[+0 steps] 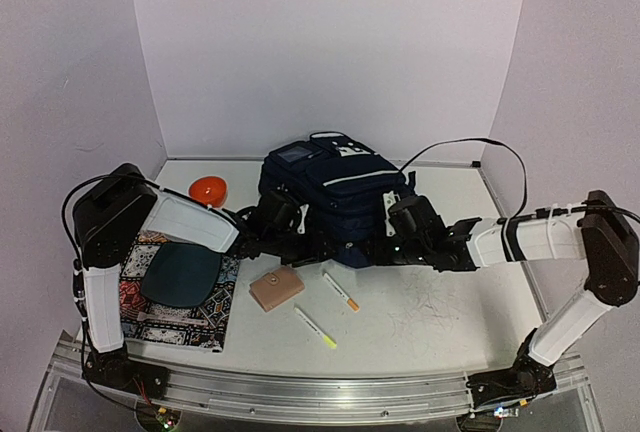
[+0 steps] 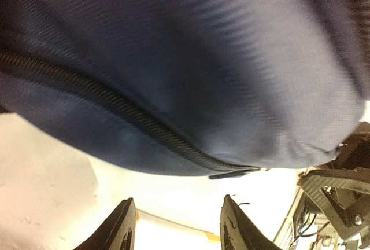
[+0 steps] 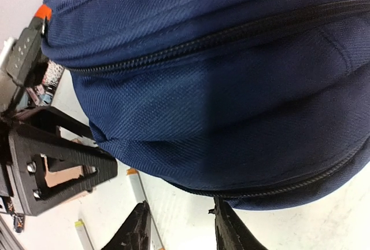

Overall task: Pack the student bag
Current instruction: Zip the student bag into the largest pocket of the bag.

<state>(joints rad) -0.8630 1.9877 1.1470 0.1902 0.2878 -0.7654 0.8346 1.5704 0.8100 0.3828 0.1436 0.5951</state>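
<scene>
1. Student bag (image 1: 335, 197): navy-blue woven fabric and the largest item on the table (image 1: 440, 302). The overhead view shows a thin light-grey stripe across its upper face, a grey label at its far-left corner and white patches near the far end.
2. Wrist views: the bag (image 2: 202, 59) fills most of both frames. Dark zip lines curve along its bulging side (image 3: 231, 88), and those in view look closed.
3. Position: centre of the table, toward the back wall, lying flat on one broad face.
4. Orientation: the long axis seems to run from the near side toward the back wall, skewed a little left. The label end is farthest from the arms and a rounded, zipped edge faces them.
5. Left gripper (image 1: 308, 245): at the bag's near-left edge, low over the table. Fingers (image 2: 123, 230) apart, nothing between them. Contact with the fabric cannot be told.
6. Right gripper (image 1: 388, 245): at the near-right edge. Fingers (image 3: 139, 231) apart, with the table and the orange-tipped pen showing between them.
7. Also on the table:
   - an orange round item (image 1: 209, 190) at back left
   - a patterned mat (image 1: 175, 312) carrying a dark teal oval (image 1: 181, 274)
   - a tan wallet (image 1: 276, 288)
   - an orange-tipped pen (image 1: 340, 292)
   - a yellow-tipped pen (image 1: 315, 328)
</scene>
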